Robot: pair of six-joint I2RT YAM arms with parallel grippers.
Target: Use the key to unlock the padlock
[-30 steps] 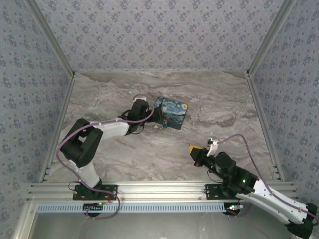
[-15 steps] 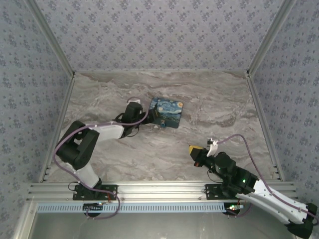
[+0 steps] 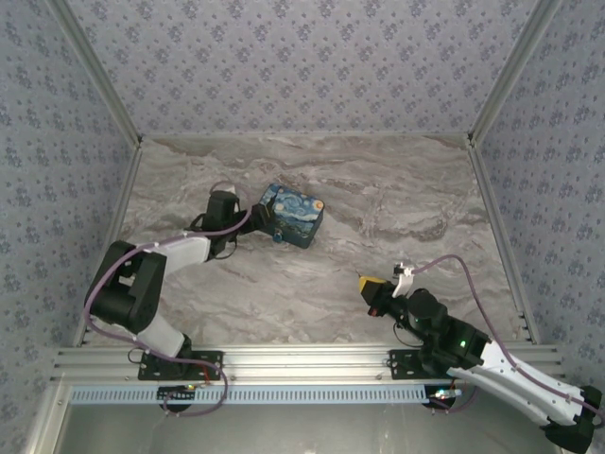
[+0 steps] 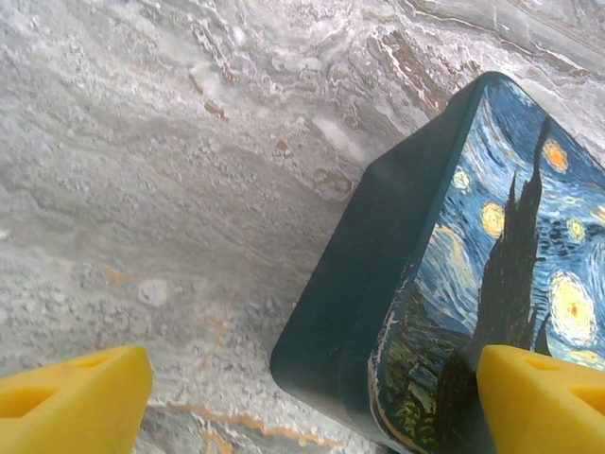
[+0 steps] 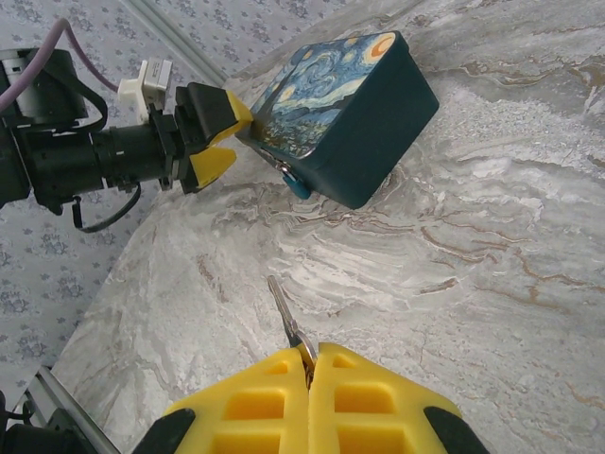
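Note:
The blue starry-night box sits left of the table's middle, painted face up and tilted. A tiny blue padlock hangs at its lower edge from a silvery latch. My left gripper stands wide astride the box's near corner. Its right finger lies over the painted face. Marble shows between the left finger and the box's dark side. My right gripper is shut on the key, whose blade points toward the box. It hovers low at the front right.
Patterned walls close the table on three sides. An aluminium rail runs along the near edge. Bare marble lies between the box and my right gripper.
The left arm has swung left and the blue box has shifted left with it, turning a little. The right arm with the key has stayed still.

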